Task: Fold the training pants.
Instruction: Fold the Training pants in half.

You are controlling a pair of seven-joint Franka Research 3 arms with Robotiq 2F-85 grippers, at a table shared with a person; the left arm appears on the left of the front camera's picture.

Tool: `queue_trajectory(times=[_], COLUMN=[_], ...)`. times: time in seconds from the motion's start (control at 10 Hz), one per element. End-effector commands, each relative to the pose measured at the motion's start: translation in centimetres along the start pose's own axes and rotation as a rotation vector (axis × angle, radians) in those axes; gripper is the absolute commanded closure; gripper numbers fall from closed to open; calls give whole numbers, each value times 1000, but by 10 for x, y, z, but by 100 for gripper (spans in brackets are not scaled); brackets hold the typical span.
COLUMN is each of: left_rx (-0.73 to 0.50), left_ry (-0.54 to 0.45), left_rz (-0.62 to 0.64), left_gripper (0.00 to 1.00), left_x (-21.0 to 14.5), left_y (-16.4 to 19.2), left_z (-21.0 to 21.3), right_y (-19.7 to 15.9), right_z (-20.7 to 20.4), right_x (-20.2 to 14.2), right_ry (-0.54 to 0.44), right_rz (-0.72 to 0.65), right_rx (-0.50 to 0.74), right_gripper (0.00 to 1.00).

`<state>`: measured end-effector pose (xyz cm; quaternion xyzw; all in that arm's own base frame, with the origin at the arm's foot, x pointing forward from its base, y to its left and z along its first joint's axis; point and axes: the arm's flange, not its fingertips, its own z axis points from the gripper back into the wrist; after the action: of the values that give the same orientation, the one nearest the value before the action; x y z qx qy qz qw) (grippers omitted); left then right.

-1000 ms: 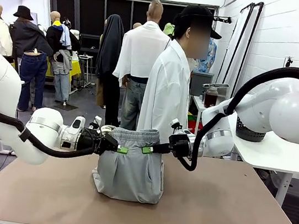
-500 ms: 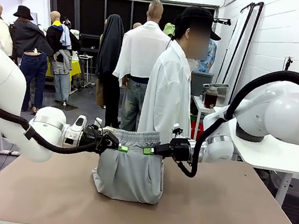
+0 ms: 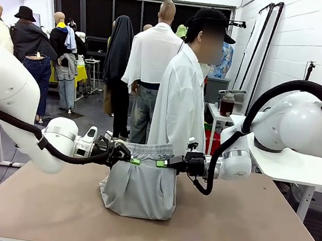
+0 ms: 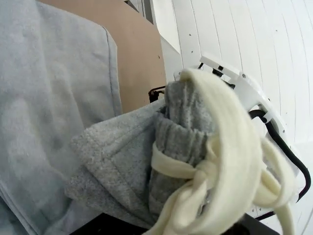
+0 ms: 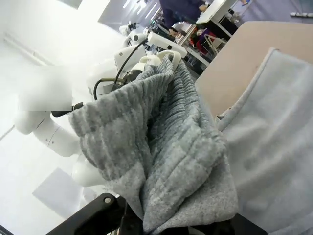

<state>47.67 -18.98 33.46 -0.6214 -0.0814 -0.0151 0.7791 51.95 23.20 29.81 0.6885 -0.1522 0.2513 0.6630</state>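
We see the pants (image 3: 140,183) as soft matt grey jersey, the waistband (image 5: 161,142) ribbed and fuzzy, its drawstring (image 4: 230,161) a cream woven cord. The table (image 3: 242,222) looks like smooth matt brown board. The arms' (image 3: 304,125) shells are glossy white plastic.

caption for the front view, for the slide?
Both grippers, left and right, shut on the waistband of light grey jersey training pants, holding them above the brown table.

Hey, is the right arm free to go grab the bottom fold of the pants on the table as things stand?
Probably not. The right gripper is shut on the waistband of the pants, holding it up with the left gripper. It would have to let go first; otherwise the table around the fold looks open.
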Motion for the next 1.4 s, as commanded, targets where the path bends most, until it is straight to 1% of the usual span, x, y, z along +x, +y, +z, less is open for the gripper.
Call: queue_trajectory(times=[0.0, 0.1, 0.2, 0.3, 0.4, 0.7, 0.8, 0.9, 1.0, 1.3], left_rx=[27, 26, 19, 20, 7, 8, 24, 40, 50, 79], left_ry=[-40, -43, -30, -16, -8, -2, -22, -28, -38, -51], left_rz=[24, 49, 57, 21, 23, 24, 66, 112, 148, 213], left_gripper=[100, 100, 100, 100, 100, 100, 100, 100, 100, 100], left_x=[22, 25, 26, 19, 17, 16, 32, 41, 46, 60], left_y=[8, 12, 13, 9, 13, 14, 12, 12, 14, 22], left_z=[2, -1, 0, 3, -7, -9, -11, -11, -11, -9], right_y=[-19, -28, -29, -21, -26, -27, -39, -48, -53, -71], right_z=[11, 14, 12, 11, 5, 3, 6, 7, 7, 10], right_x=[16, 16, 16, 15, 8, 8, 19, 23, 24, 28], right_ry=[-45, -60, -43, 0, -17, -10, -29, -60, -63, -88], right_rz=[-88, -122, -126, -73, -93, -92, -168, -196, -225, -290], right_rx=[4, 9, 16, -43, 0, -4, 25, 35, 39, 2], right_gripper=[100, 100, 100, 100, 100, 100, 100, 100, 100, 100])
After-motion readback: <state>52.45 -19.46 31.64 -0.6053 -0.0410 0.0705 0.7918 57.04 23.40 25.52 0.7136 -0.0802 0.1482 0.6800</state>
